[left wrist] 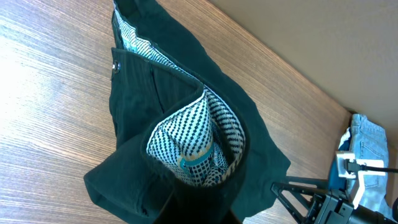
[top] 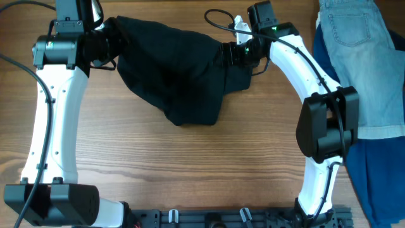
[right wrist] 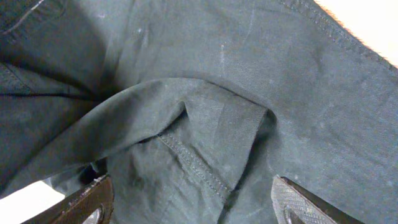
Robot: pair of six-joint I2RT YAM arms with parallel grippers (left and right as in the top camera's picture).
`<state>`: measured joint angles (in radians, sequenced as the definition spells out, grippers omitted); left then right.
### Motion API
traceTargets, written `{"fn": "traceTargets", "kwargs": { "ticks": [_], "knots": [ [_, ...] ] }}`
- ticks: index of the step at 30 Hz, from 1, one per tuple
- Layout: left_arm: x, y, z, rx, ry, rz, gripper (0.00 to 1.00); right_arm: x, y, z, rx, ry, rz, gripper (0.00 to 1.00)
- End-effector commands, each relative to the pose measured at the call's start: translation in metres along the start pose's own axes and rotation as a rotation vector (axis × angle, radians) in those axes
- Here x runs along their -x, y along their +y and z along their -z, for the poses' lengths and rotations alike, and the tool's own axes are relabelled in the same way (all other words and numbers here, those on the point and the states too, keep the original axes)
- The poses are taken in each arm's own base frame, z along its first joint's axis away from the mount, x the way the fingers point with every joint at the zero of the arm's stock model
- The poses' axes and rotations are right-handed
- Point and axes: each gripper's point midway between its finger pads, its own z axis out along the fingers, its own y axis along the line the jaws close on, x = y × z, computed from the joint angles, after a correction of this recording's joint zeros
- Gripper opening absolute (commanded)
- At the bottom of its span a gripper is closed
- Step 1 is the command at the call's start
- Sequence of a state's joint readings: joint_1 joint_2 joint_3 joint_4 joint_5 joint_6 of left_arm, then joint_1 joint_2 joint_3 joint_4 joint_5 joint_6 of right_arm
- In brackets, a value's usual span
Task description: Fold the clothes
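The clothes (top: 177,69) are one black garment, bunched at the far middle of the wooden table. My left gripper (top: 116,39) is shut on its left end. In the left wrist view the clothes (left wrist: 149,93) stretch away from the jaws and cover them, with a black-and-white checked lining (left wrist: 196,143) showing inside. My right gripper (top: 230,54) sits at the garment's right end. In the right wrist view the right gripper (right wrist: 193,202) stands open, its fingers (right wrist: 298,202) wide apart, and a seamed fold of the clothes (right wrist: 205,137) lies loose between them.
A light blue denim garment (top: 361,57) lies at the right edge of the table over a royal blue cloth (top: 380,177). The right arm (top: 326,120) stands just left of them. The near half of the table (top: 190,171) is bare wood.
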<state>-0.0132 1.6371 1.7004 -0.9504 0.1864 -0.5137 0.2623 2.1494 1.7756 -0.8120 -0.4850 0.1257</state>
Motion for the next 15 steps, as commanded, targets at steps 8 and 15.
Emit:
{"fn": "traceTargets", "kwargs": {
  "ticks": [8, 15],
  "knots": [
    [-0.002, 0.000, -0.001, 0.005, 0.004, -0.014, 0.04, -0.019, -0.010, -0.056, -0.010, 0.093, 0.015, 0.81],
    [-0.002, 0.000, 0.000, 0.007, 0.006, -0.013, 0.04, -0.012, 0.003, -0.065, 0.005, 0.061, 0.052, 0.57]
  ]
}}
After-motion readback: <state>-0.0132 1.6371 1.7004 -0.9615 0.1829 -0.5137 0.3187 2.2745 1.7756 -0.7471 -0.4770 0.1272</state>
